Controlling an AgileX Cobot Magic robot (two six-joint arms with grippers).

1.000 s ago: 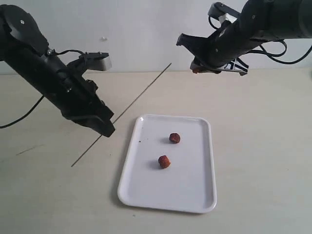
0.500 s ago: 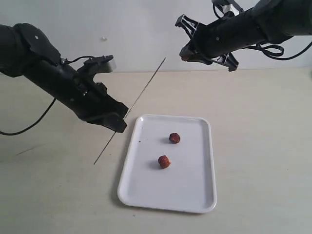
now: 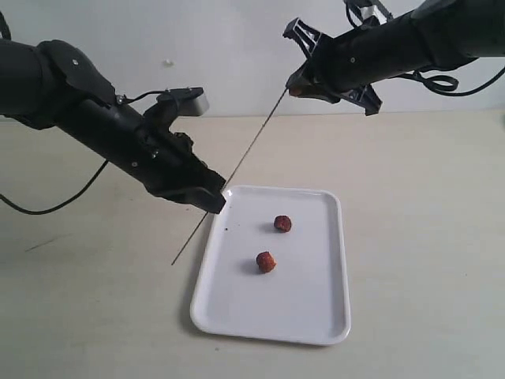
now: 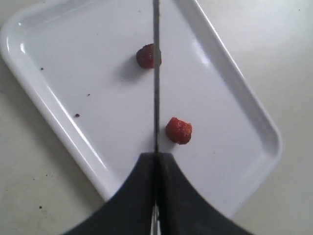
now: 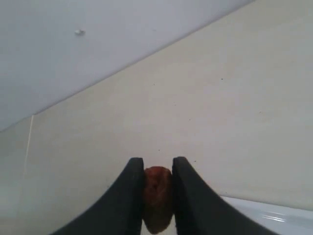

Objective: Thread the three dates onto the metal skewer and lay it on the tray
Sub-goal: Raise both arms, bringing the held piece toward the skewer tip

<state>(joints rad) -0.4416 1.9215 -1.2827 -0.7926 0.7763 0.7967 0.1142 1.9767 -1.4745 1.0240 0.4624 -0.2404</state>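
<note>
My left gripper [image 3: 211,197] [image 4: 156,157] is shut on the thin metal skewer [image 3: 251,143] [image 4: 156,73], holding it slanted in the air above the tray's left edge. The skewer's upper tip reaches close to my right gripper [image 3: 297,88] [image 5: 157,169], which is raised at the back and shut on one reddish-brown date [image 5: 157,196] [image 3: 294,91]. Whether tip and date touch I cannot tell. Two more dates [image 3: 282,223] [image 3: 267,262] lie on the white tray [image 3: 316,316], also seen as date [image 4: 146,56] and date [image 4: 179,130] on the tray [image 4: 58,112] in the left wrist view.
The beige table [image 3: 426,237] runs around the tray on all sides. A pale wall [image 3: 229,47] closes the back. A few dark specks [image 4: 77,115] lie on the tray's floor near its left rim.
My left arm has carried the skewer rightward and tilted it steeper, its tip rising toward my right gripper. The right gripper has lifted and turned with the date.
</note>
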